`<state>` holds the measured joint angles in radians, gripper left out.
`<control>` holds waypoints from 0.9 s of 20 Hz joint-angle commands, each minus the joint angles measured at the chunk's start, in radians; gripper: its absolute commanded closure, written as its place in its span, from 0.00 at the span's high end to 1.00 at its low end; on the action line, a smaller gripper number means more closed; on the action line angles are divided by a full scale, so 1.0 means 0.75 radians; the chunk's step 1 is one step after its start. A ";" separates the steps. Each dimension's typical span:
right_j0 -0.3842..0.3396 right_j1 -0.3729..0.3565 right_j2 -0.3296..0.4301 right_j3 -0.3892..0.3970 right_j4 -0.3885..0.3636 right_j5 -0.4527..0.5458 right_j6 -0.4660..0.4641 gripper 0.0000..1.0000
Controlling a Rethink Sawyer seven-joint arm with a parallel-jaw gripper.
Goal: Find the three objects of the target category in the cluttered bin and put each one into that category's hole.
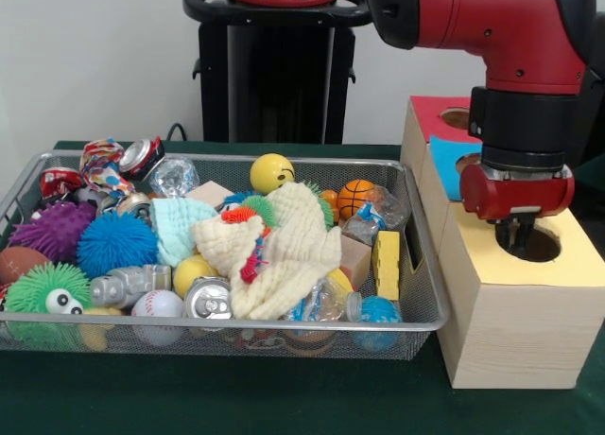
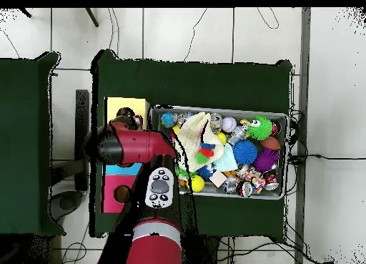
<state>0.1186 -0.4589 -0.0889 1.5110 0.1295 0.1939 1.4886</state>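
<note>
**Gripper poised at the yellow box**

One spotted cloth piece point(image 1: 102, 166) lies at the bin's point(image 1: 416, 265) far corner, well apart from the hole point(image 1: 537, 245). The gripper point(image 1: 515, 236) dips into that hole; whether its tips are spread cannot be told. Any release should happen squarely above the opening, clear of its rim.

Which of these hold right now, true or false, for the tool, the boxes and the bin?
1. The tool hangs at the yellow-topped box's hole. True.
2. The cream waffle-weave cloth lies on the green table. False: it lies in the bin.
3. A spotted cloth piece sits at a far corner of the bin. True.
4. The red-topped box stands nearest the front camera. False: it stands farthest back.
</note>
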 commanded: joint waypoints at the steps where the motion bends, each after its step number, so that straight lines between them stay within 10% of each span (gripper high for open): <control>1: 0.002 0.108 -0.053 0.075 0.034 0.133 0.300 0.00; 9: 0.006 0.115 -0.049 0.041 0.060 0.173 0.290 0.00; 18: 0.010 -0.105 -0.081 0.034 0.127 0.568 0.308 0.00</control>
<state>0.1418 -0.4918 -0.1192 1.5061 0.1908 0.3476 1.4886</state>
